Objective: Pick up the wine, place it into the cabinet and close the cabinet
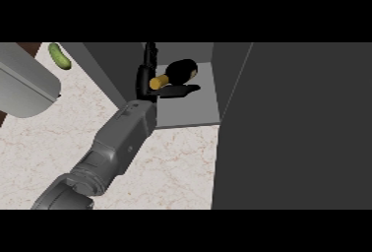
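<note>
The wine bottle [181,70] is dark with a gold neck [159,81]. It lies inside the open cabinet on its grey shelf [190,109], neck pointing left. My left hand [147,78] reaches into the cabinet from the lower left. Its fingers [149,56] stand straight along the bottle's neck and the thumb [179,90] stretches out under the bottle. The hand looks open, touching the neck or very close to it. The right hand does not show.
The cabinet's dark door [298,128] stands open at the right and fills that side. A green cucumber [59,55] lies at the far left on the marble counter [44,142]. A pale grey rounded object [22,86] sits at the left edge.
</note>
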